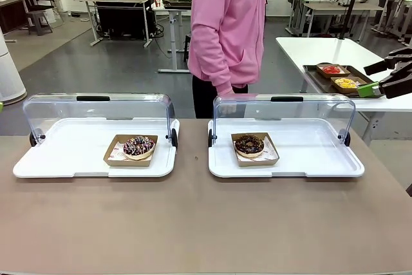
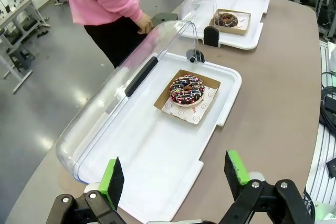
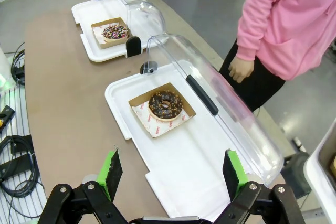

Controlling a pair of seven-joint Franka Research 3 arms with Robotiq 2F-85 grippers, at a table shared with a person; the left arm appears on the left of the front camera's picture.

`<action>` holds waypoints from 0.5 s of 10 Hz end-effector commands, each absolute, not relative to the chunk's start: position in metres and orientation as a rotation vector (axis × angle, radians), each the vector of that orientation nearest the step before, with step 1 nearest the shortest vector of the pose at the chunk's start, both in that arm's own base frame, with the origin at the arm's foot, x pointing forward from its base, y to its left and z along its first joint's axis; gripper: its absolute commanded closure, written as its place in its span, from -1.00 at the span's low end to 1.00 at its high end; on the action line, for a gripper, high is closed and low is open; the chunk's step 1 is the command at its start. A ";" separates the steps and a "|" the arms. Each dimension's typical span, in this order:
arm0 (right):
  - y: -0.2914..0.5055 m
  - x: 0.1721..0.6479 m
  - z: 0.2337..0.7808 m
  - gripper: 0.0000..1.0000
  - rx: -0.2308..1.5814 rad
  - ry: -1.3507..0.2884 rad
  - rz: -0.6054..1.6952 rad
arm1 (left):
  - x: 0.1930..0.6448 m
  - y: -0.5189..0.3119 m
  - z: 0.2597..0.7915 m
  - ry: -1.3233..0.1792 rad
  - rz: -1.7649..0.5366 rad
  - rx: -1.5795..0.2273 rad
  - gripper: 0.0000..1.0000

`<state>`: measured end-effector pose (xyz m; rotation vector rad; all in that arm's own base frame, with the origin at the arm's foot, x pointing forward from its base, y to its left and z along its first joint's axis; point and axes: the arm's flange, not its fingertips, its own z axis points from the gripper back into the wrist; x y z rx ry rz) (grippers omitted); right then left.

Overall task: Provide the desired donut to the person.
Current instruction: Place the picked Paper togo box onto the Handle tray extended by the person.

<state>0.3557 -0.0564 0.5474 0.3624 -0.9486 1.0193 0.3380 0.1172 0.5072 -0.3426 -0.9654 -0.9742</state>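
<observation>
At ten and two o'clock on the brown table [image 1: 193, 223], two soft, fragile chocolate-iced donuts: sprinkled donut [image 1: 139, 146], darker donut [image 1: 249, 144]; grip their stiff brown cardboard trays [image 1: 131, 151]; left gripper [image 2: 177, 174] and right gripper [image 3: 173, 174] gape wide, empty.

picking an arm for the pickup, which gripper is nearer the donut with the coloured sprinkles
Left. The left gripper hangs open over the near end of the tray holding the sprinkled donut; the right gripper hangs open above the other tray, with the sprinkled donut far across the table.
</observation>
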 end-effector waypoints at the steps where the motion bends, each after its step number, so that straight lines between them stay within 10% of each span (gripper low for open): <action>1: -0.056 0.356 0.546 -1.00 0.370 -0.951 1.021 | 0.346 0.119 0.505 -0.978 -0.979 -0.334 -1.00; 5: -0.056 0.356 0.546 -1.00 0.370 -0.951 1.021 | 0.341 0.117 0.506 -0.959 -0.973 -0.342 -1.00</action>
